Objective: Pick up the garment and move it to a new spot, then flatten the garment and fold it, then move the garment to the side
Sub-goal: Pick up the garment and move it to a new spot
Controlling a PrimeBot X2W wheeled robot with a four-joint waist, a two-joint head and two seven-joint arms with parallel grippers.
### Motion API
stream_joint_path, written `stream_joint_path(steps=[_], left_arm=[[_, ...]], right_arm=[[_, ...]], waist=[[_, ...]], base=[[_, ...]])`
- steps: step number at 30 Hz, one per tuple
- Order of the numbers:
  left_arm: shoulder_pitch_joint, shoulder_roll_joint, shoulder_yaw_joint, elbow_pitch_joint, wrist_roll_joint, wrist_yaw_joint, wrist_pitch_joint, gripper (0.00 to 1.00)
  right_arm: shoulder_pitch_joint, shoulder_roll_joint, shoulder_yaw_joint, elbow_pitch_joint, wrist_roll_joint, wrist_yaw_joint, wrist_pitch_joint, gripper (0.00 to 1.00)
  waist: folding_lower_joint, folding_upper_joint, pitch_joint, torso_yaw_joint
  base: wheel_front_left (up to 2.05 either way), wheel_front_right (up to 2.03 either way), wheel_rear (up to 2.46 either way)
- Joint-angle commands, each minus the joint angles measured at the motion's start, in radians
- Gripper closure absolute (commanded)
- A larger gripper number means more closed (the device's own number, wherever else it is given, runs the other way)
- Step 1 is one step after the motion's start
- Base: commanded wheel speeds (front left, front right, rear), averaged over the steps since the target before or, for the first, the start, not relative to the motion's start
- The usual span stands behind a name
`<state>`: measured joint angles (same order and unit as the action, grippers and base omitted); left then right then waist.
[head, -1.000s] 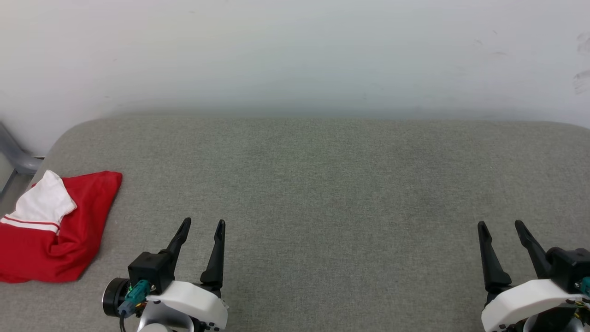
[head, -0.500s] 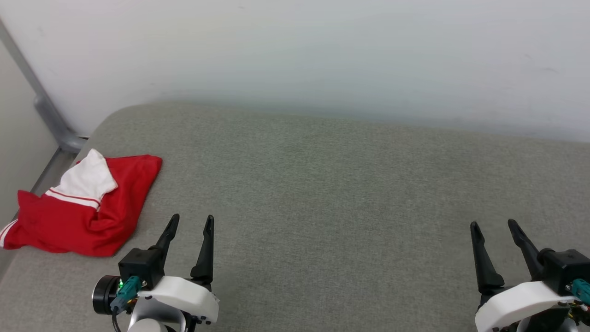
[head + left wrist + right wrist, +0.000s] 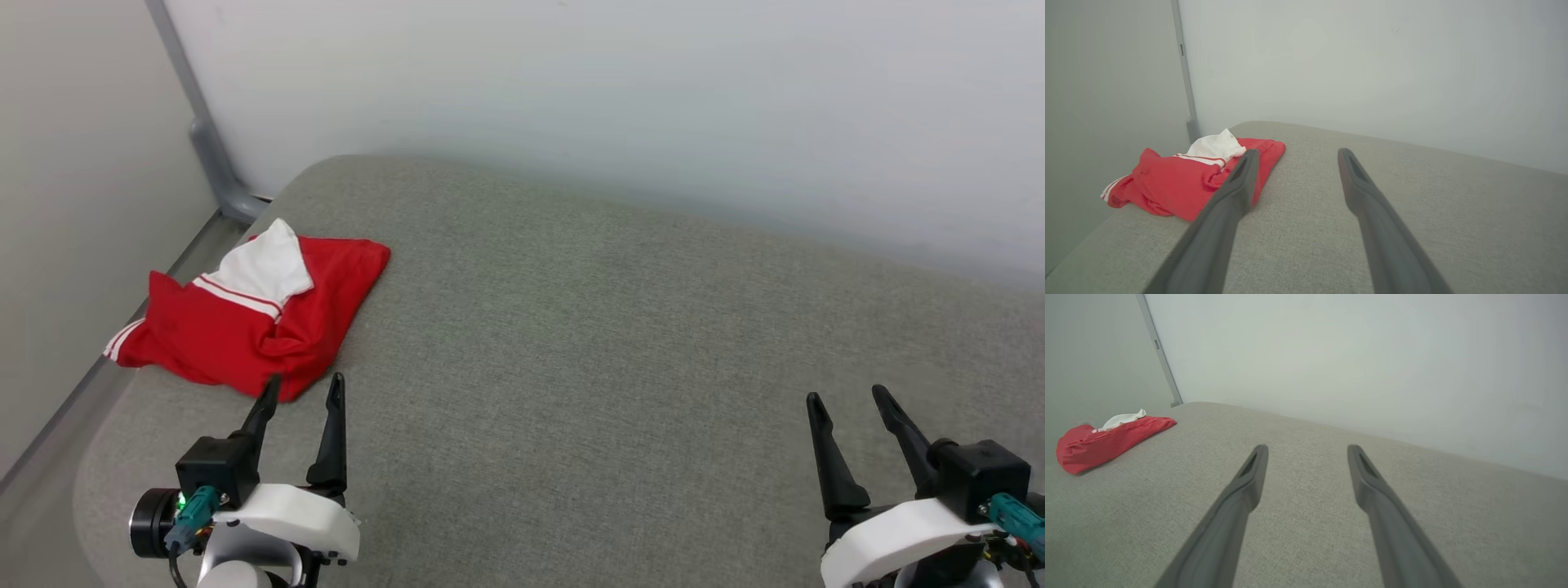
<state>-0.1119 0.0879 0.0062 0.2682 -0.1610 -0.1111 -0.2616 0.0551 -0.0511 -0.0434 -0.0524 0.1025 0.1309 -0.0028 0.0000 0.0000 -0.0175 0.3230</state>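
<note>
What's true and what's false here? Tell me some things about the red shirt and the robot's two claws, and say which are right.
1. The crumpled red and white garment lies near the left end of the grey fabric cushion. True.
2. The left gripper is shut on the garment. False: it is open and grips nothing.
3. The right gripper is open. True.
4. The garment is spread flat mid-cushion. False: it is bunched up by the left edge.

head: high, looking down | wrists: low, skimming forward | shared: garment [image 3: 245, 335], grey cushion [image 3: 588, 351]
</note>
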Motion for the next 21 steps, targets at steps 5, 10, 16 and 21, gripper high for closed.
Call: stream_joint_path(steps=[5, 10, 16, 21], left_arm=[[0.002, 0.010, 0.023, -0.012, 0.004, 0.013, -0.005, 0.00], [0.009, 0.014, 0.040, -0.019, 0.000, 0.016, -0.005, 0.00], [-0.014, 0.014, 0.051, -0.019, -0.009, 0.019, -0.005, 0.00], [-0.076, 0.014, 0.069, 0.032, -0.046, 0.016, 0.016, 0.00]], right_arm=[[-0.016, 0.001, 0.014, -0.007, -0.001, 0.000, -0.006, 0.00], [-0.026, 0.001, 0.025, -0.010, -0.002, 0.000, -0.005, 0.00], [-0.040, 0.001, 0.031, -0.020, -0.010, 0.000, 0.001, 0.00], [-0.066, 0.001, 0.031, -0.041, -0.023, 0.000, 0.019, 0.00]], waist=[[0.0000, 0.0000, 0.004, 0.049], [0.0000, 0.0000, 0.007, 0.060], [0.0000, 0.0000, 0.029, 0.061], [0.0000, 0.0000, 0.078, 0.052]], base=[[0.00, 0.00, 0.00], [0.00, 0.00, 0.00], [0.00, 0.00, 0.00], [0.00, 0.00, 0.00]])
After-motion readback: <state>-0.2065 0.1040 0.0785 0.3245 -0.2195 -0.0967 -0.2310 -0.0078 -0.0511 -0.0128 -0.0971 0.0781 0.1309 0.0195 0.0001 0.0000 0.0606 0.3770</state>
